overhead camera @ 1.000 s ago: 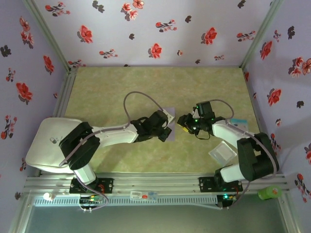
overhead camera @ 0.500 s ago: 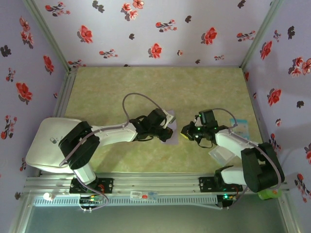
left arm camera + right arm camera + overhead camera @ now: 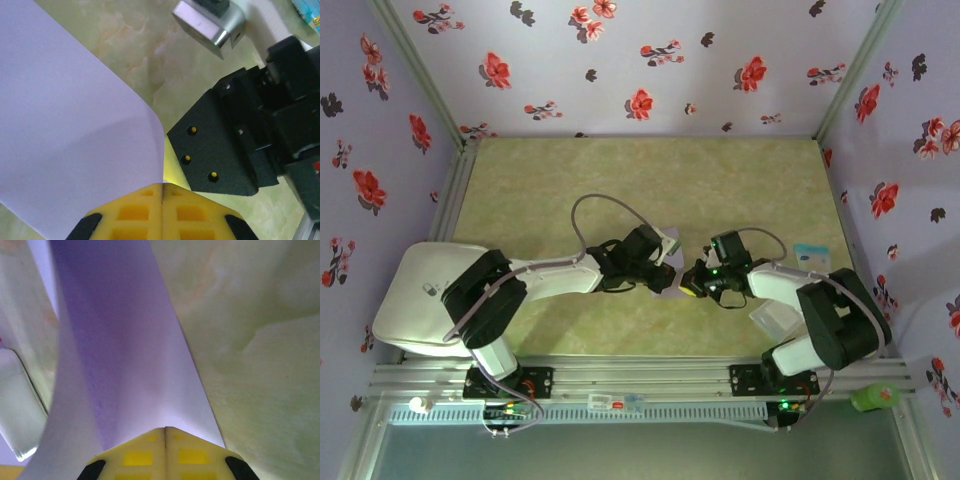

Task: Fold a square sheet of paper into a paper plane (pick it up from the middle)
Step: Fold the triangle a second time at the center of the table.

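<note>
While from above we find the square sheet of paper [image 3: 666, 289] at the middle of the table [image 3: 570, 180], the left wrist shows our left gripper [image 3: 163, 189] clenched on its edge and the right wrist our right gripper [image 3: 165, 431] pinching it, bowed, with folding seemingly barely begun.

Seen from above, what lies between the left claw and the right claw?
The square sheet of paper spans that gap in the top view; the left claw and the right claw are each shut on it.
</note>
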